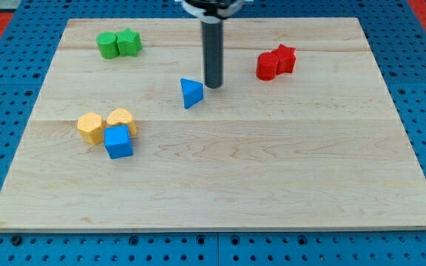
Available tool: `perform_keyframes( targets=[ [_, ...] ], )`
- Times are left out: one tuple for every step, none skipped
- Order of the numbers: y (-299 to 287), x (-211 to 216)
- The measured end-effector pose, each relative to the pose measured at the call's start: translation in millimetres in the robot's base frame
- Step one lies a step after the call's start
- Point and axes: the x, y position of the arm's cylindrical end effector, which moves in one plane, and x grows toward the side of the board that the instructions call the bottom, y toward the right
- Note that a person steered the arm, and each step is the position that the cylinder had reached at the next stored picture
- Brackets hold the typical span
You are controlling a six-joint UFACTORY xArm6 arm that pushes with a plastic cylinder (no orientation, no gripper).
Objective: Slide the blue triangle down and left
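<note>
The blue triangle (191, 93) lies on the wooden board (272, 170), a little above and left of the board's middle. My tip (213, 86) is the lower end of a dark upright rod that comes down from the view's top. It stands just to the right of the blue triangle and slightly above it, very close to its right edge; I cannot tell if it touches.
Two green blocks (120, 43) sit together at the upper left. Two red blocks (275, 62) sit together at the upper right. At the left, two yellow blocks (106, 123) touch a blue cube (118, 141). A blue pegboard surrounds the board.
</note>
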Motion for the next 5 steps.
perform_keyframes(
  targets=[
    [-6, 25],
    [-25, 5],
    [-53, -12],
    [-69, -13],
    [-105, -20]
  ],
)
